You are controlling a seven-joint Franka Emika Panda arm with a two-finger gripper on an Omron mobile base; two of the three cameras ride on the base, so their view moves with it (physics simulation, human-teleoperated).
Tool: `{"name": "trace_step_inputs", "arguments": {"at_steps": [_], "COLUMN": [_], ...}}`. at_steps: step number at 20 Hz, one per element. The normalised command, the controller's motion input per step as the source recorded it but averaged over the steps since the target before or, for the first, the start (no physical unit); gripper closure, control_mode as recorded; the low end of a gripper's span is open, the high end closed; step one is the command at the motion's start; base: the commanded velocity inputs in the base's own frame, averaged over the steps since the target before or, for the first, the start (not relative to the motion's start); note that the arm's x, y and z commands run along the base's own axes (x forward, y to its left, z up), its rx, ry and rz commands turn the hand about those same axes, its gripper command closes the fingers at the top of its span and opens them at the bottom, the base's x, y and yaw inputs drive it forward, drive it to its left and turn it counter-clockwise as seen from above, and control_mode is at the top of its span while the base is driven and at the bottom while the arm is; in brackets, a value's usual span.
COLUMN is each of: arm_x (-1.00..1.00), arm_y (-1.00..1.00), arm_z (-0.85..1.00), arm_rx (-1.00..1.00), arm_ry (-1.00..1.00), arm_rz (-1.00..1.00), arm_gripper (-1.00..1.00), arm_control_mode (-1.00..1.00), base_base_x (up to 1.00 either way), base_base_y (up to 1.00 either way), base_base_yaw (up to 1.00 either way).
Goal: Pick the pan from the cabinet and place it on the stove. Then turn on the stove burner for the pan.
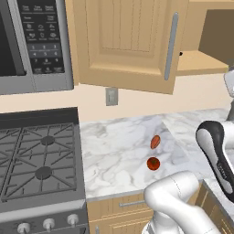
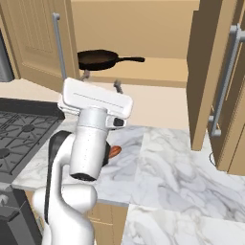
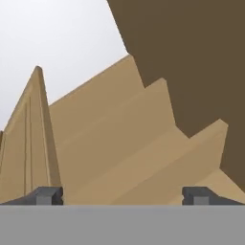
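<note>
Left base view gives us, from the left, the microwave (image 1: 34,43) above the stove (image 1: 39,157), whose grates are bare and whose silver knobs (image 1: 48,223) line the front edge. Next comes the marble bench (image 1: 119,146), carrying two small reddish items (image 1: 154,153) close together. Above the bench hangs the cabinet (image 1: 132,41), its panelled door swung open with a grey bar handle (image 1: 171,45) along its edge.

From the right base view we see the stove at the far left, then our white arm, then the open cabinet shelf. The pan (image 2: 98,59) sits flat on that shelf, handle pointing right, well apart from the stove. Our hand (image 2: 101,80) is raised just below and in front of the shelf edge, not touching the pan. Another open door (image 2: 210,72) stands at the right.

In the hand view our fingertips (image 3: 47,195) stand wide apart, nothing between them, facing tan cabinet panels.
</note>
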Motion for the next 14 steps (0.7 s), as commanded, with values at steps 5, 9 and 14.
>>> {"name": "trace_step_inputs", "arguments": {"at_steps": [5, 9, 14], "arm_x": [0.25, 0.05, 0.06], "arm_y": [0.18, -0.02, -0.02], "arm_z": [0.10, 0.08, 0.01], "arm_rx": [0.00, 0.00, 0.03], "arm_ry": [0.39, 0.28, 0.28], "arm_rz": [0.16, 0.22, 0.26], "arm_gripper": [-1.00, -1.00, -1.00], "arm_control_mode": [-1.00, -1.00, -1.00], "base_base_x": [0.00, 0.00, 0.00], "base_base_y": [0.00, 0.00, 0.00], "base_base_yaw": [0.00, 0.00, 0.00]}}
